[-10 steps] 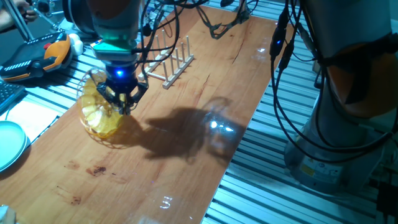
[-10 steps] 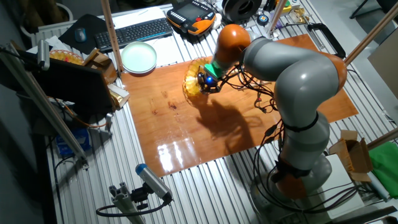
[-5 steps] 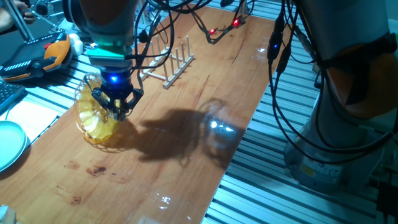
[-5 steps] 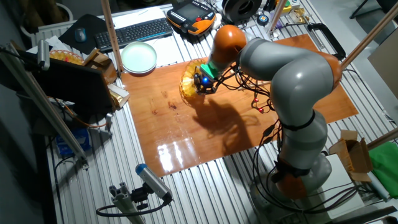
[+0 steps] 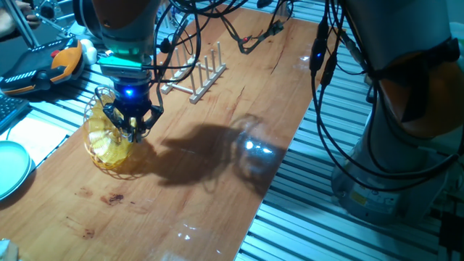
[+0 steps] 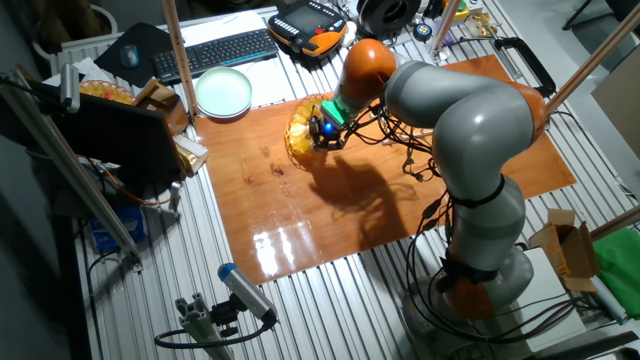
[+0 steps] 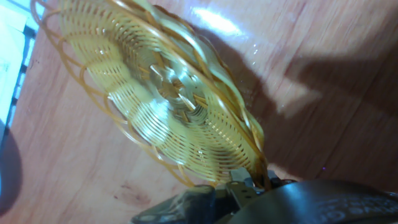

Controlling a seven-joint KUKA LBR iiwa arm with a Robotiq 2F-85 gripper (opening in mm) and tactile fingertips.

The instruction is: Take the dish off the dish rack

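The yellow woven dish [image 5: 107, 143] hangs tilted on edge just above the wooden table, left of the middle. It also shows in the other fixed view [image 6: 300, 138] and fills the hand view [image 7: 155, 99]. My gripper [image 5: 130, 130] is shut on the dish's rim, seen at the bottom of the hand view [image 7: 249, 183]. The light wooden dish rack [image 5: 194, 71] stands behind and to the right of the gripper, with no dish in it; the arm hides it in the other fixed view.
A teal plate [image 5: 9, 168] lies off the table's left edge, also in the other fixed view [image 6: 223, 93]. An orange-black pendant [image 5: 40, 67] and a keyboard [image 6: 218, 50] lie beyond the table. Cables [image 5: 246, 32] hang near the rack.
My gripper has carried the dish further left, away from the rack, and a little lower toward the table.
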